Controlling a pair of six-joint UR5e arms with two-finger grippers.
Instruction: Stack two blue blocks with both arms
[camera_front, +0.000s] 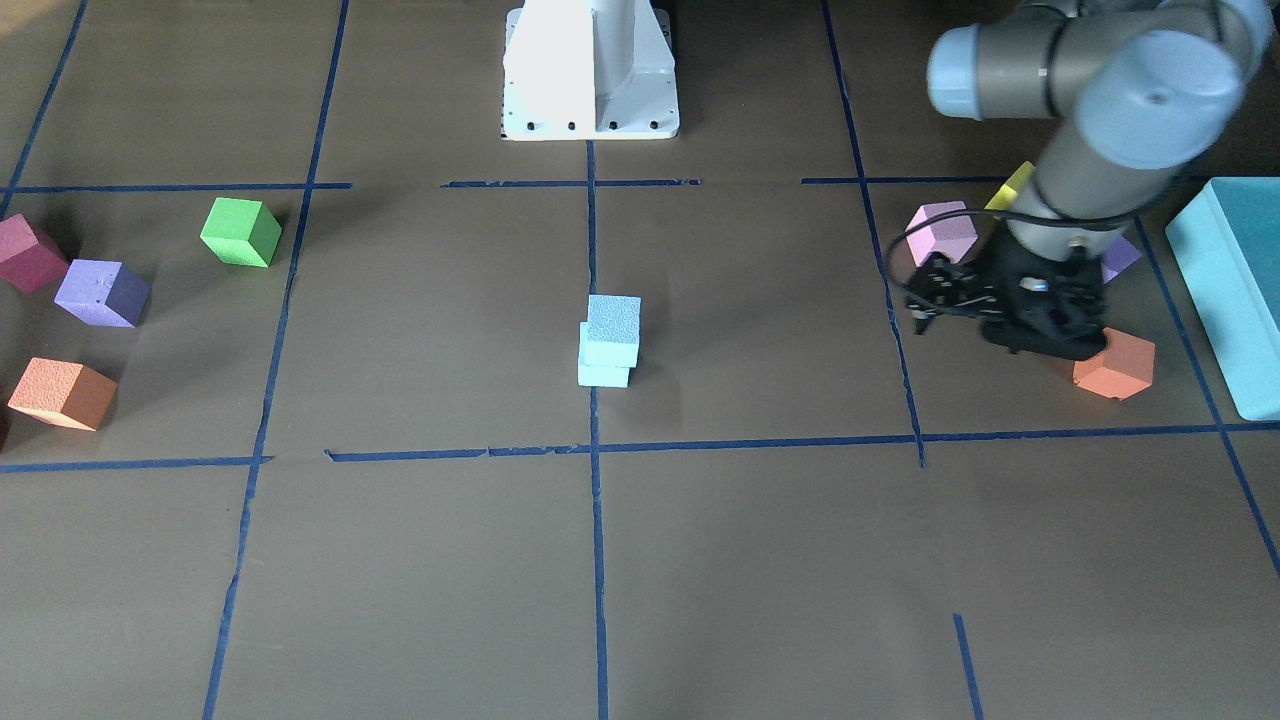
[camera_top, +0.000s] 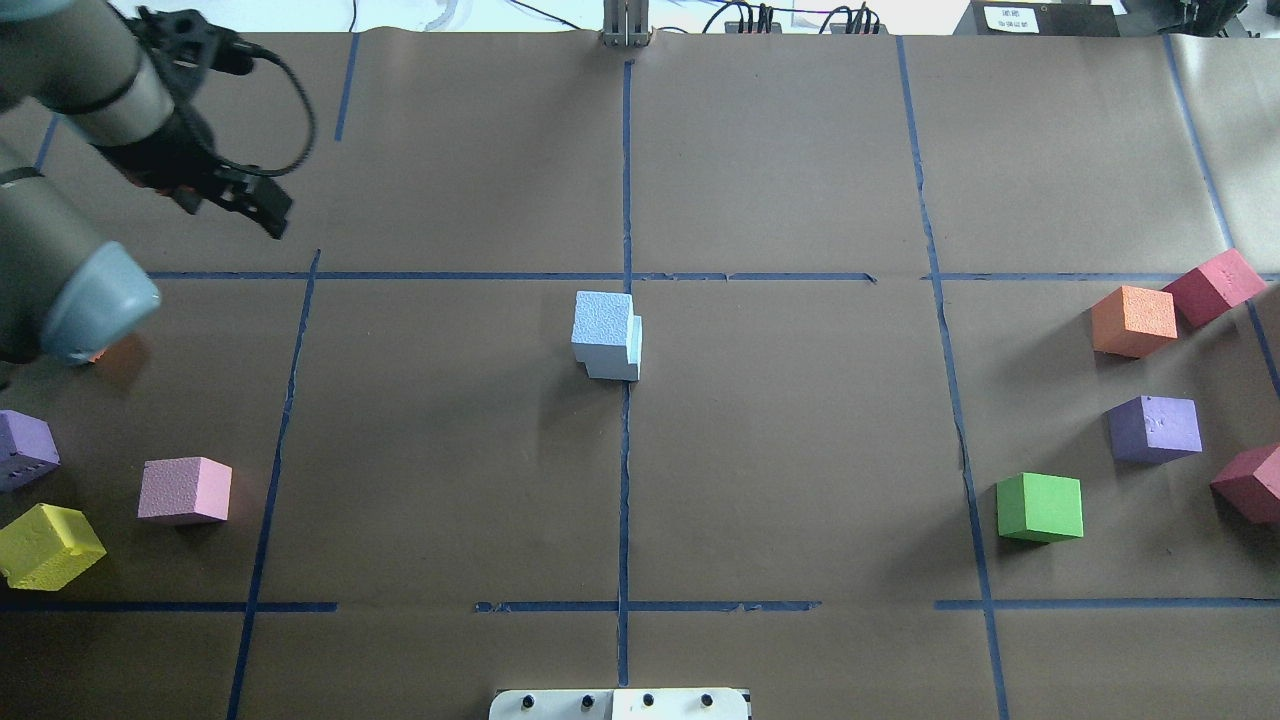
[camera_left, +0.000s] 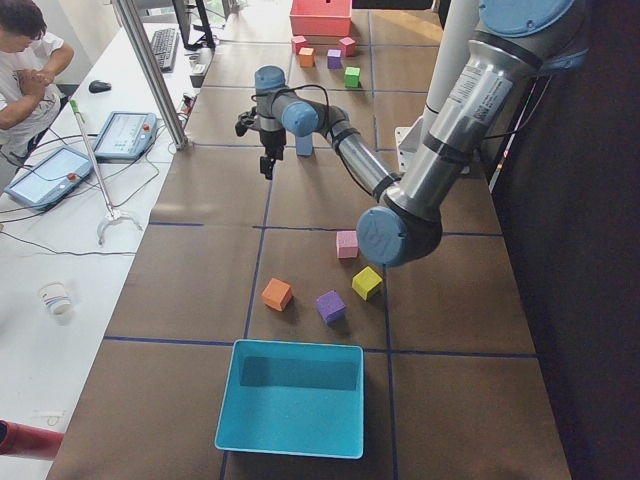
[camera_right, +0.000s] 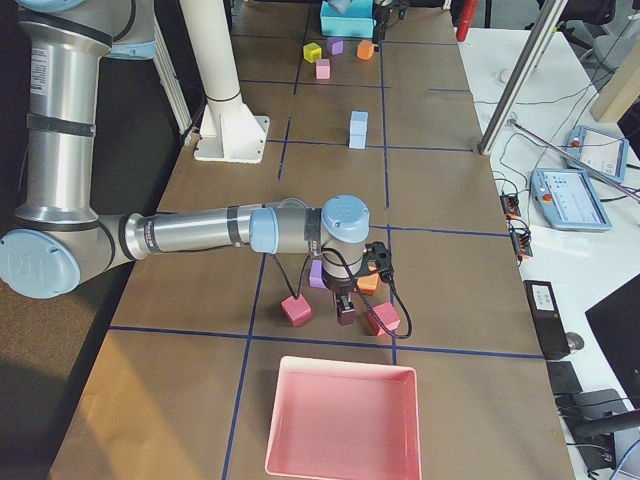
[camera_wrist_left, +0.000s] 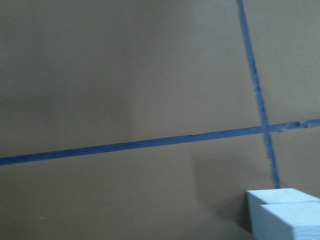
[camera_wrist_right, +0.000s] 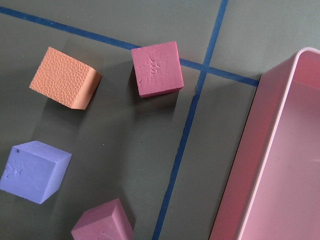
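Note:
The two blue blocks (camera_front: 610, 340) are stacked at the table's centre on the middle tape line, with the upper one shifted a little off the lower. The stack also shows in the overhead view (camera_top: 606, 335), in the left wrist view's lower right corner (camera_wrist_left: 285, 215), and far off in both side views (camera_left: 303, 145) (camera_right: 357, 130). My left gripper (camera_top: 268, 210) hangs empty well away from the stack, fingers wide open, above an orange cube (camera_front: 1115, 365). My right gripper (camera_right: 345, 312) shows only in the right side view, over cubes near the pink tray; it is open.
A teal bin (camera_front: 1230, 290) lies at the table's end on my left, with pink (camera_top: 185, 490), yellow (camera_top: 48, 545) and purple (camera_top: 25, 450) cubes nearby. A pink tray (camera_wrist_right: 280, 150) lies at my right end, beside green (camera_top: 1040, 507), purple (camera_top: 1155, 428), orange (camera_top: 1133, 320) and magenta (camera_top: 1213, 287) cubes. The white pedestal (camera_front: 590, 70) stands at the base.

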